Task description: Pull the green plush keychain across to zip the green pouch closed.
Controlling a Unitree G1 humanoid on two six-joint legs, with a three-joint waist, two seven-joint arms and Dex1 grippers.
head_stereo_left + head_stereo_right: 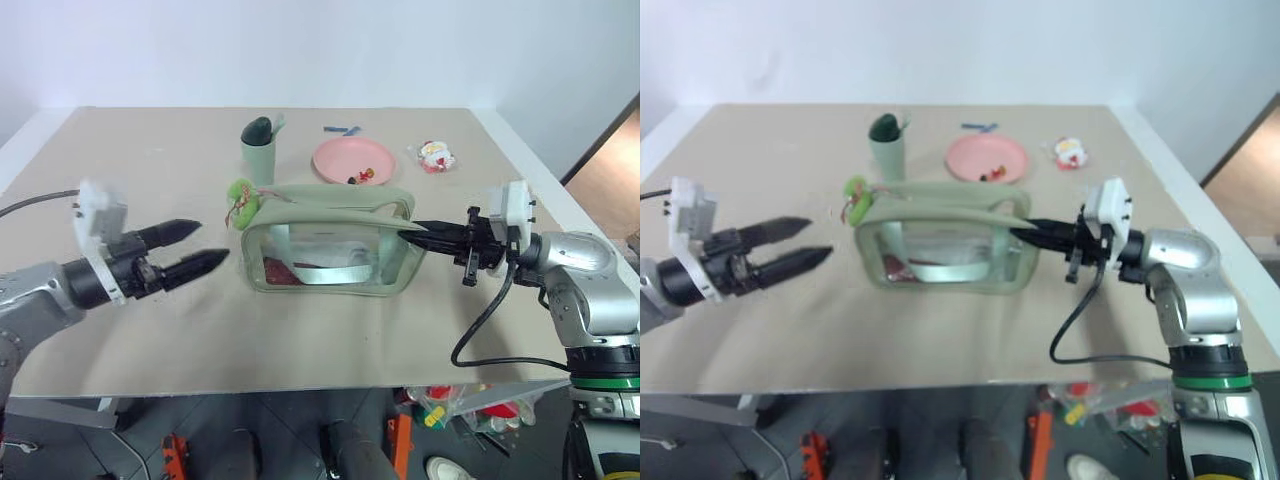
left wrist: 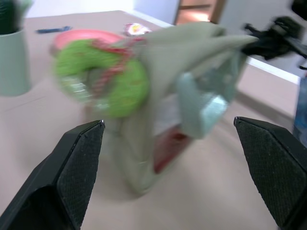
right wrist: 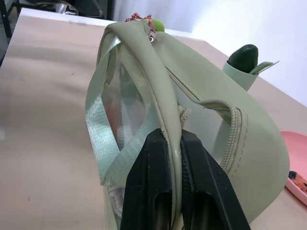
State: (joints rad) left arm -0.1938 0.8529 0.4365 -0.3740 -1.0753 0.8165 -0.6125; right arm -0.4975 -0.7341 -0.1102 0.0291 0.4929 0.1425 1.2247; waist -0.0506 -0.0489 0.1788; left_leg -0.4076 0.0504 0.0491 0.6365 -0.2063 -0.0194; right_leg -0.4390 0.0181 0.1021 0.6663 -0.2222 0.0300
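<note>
Right wrist view: right hand [image 3: 173,139] pinches the floppy green pouch [image 3: 211,124] rim — open, empty left hand [image 1: 205,248] should grab the squishy green plush keychain [image 1: 243,197].

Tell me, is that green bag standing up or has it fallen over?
Standing upright. The green pouch sits on its base on the table, top edge uppermost, and the right gripper is pinching the top edge at one end.

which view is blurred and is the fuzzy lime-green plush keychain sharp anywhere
Left wrist view: motion-smeared, the lime-green plush keychain and sage-green clear-sided pouch soft. Right wrist view: crisp, keychain tip peeking behind the pouch's top edge. Left eye view: keychain small but clear enough.
</note>
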